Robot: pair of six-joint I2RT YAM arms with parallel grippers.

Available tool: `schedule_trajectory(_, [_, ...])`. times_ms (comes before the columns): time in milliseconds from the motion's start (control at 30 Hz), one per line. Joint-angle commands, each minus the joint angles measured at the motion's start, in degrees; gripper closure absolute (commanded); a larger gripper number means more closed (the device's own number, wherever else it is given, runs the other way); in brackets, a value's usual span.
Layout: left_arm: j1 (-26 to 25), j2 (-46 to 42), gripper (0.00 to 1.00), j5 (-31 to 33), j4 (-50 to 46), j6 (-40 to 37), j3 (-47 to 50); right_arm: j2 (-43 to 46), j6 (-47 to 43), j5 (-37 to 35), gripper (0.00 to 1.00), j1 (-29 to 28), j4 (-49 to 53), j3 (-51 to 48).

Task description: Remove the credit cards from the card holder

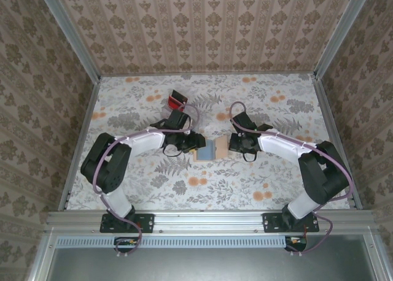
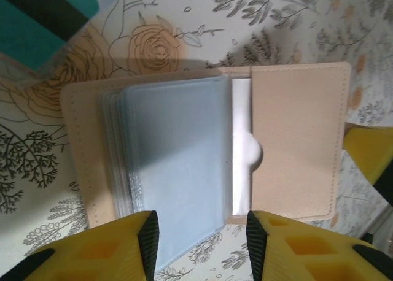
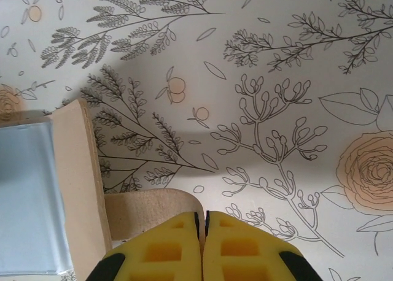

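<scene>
I see the left hand [image 2: 201,235] spread over the open card holder [image 2: 301,140]; the right hand [image 3: 202,218] is pressed together at its right edge.

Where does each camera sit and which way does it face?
Top external: above and behind the bases, looking down at the table; left arm and right arm show.
Left wrist: facing down at the open card holder; open left gripper at bottom.
Right wrist: facing down beside the card holder's edge; shut right gripper at bottom.
All three share the card holder.
</scene>
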State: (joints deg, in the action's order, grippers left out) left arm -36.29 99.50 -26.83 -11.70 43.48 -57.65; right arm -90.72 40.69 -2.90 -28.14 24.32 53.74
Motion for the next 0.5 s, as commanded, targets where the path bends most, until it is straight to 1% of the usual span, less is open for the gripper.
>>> schedule_trajectory(0, [-0.2, 1.7, 0.54, 1.5, -3.7, -0.6, -1.7, -0.4, -0.2, -0.9, 0.93, 0.5, -0.2, -1.2])
schedule_trajectory(300, [-0.8, 3.8, 0.55, 1.5, -3.4, 0.3, -2.3, -0.7, -1.4, -0.4, 0.92, 0.9, 0.2, -1.0])
schedule_trajectory(467, [-1.1, 3.4, 0.56, 1.3, -3.6, 0.0, -2.2, -0.7, -1.7, -0.8, 0.93, 0.9, 0.4, -0.9])
